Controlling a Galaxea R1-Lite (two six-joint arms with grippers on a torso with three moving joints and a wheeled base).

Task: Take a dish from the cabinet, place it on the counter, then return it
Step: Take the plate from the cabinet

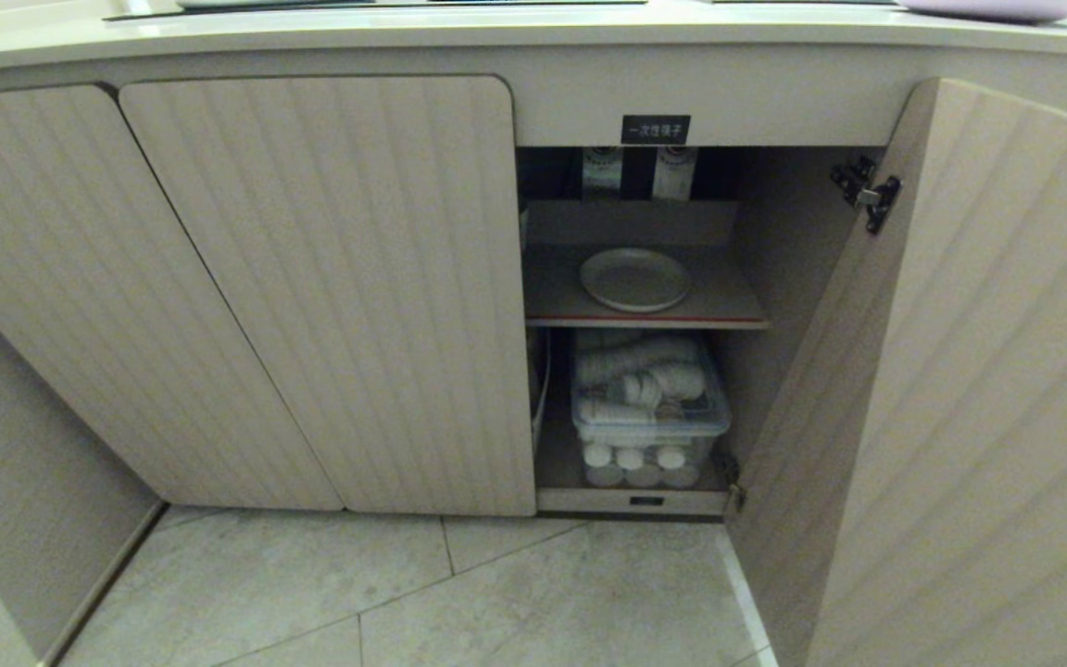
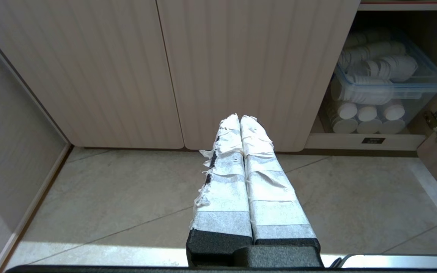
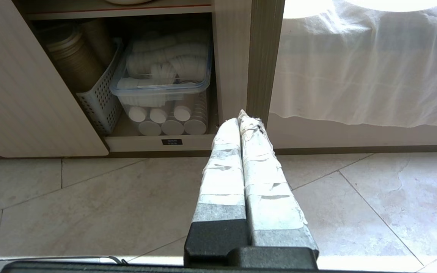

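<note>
taped fingers of the left pincer (image 2: 240, 118) and right pincer (image 3: 241, 115) are pressed closed on nothing, low over the floor (image 1: 496, 593). up beyond them, the dish (image 1: 635, 279) lies on the cabinet (image 1: 645, 306) shelf; the robot should open one pincer, enter level, and pinch the near rim.

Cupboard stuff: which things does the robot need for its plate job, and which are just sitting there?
Needed:
- dish on the upper shelf
- cabinet door, open
- counter on top
- left gripper and right gripper, both shut, empty, low over the floor

Just sitting there:
- clear bin of white lids
- cup stacks inside it
- white basket
</note>
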